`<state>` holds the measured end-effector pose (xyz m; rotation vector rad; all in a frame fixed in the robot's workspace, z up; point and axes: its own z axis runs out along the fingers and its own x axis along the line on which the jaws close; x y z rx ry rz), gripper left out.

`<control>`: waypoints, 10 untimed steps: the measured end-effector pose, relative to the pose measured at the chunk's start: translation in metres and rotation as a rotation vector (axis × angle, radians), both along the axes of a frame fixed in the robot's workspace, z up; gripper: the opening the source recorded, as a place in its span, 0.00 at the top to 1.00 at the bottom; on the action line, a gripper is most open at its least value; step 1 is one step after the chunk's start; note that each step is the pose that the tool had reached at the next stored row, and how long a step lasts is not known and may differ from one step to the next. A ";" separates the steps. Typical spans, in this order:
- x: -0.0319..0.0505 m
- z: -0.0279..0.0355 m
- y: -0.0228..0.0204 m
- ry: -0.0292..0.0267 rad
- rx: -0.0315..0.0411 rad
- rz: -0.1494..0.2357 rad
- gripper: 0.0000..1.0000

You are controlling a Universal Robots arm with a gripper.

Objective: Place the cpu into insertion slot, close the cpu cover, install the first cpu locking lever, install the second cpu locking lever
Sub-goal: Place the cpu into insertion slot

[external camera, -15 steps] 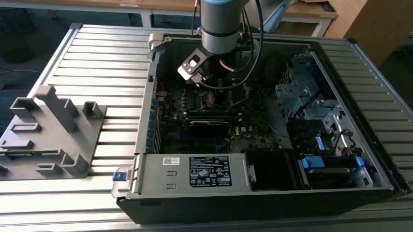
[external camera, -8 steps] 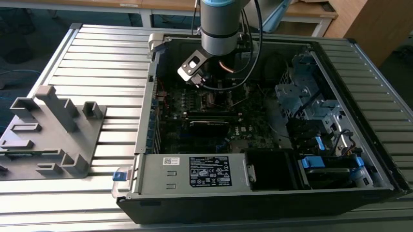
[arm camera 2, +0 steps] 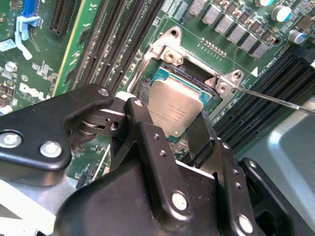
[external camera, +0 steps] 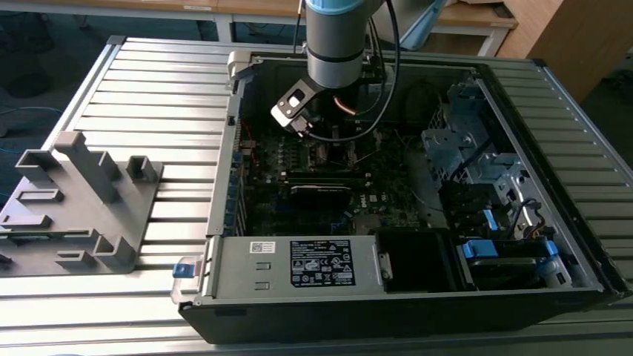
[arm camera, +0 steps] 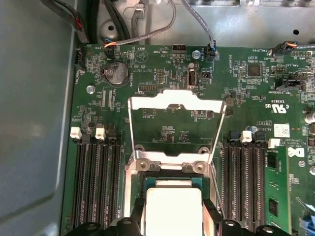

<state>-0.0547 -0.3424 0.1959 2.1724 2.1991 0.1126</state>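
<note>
Where the arm [external camera: 336,44] reaches down into the open computer case [external camera: 396,315], we see the gripper [arm camera 2: 170,118] clamped on the cpu [arm camera 2: 177,105] by two opposite edges, right over the insertion slot [arm camera 2: 170,54]. We cannot tell whether the chip already rests in the socket or hangs just above it. In the first wrist view the cpu cover [arm camera: 172,97] stands swung up, open, at the slot's edge.

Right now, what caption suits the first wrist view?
Gripper holding the cpu at the insertion slot, cpu cover standing open.
</note>
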 end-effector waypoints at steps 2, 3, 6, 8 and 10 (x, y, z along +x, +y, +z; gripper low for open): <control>0.0000 0.0000 0.0000 0.0000 -0.0001 0.000 0.46; 0.0000 0.0000 0.0000 0.0001 -0.0001 0.000 0.46; 0.0000 -0.0001 0.0001 -0.0002 0.0002 0.000 0.46; 0.0000 -0.0002 0.0007 -0.0002 0.0002 0.000 0.46; 0.0000 -0.0001 0.0017 -0.0001 0.0001 0.000 0.46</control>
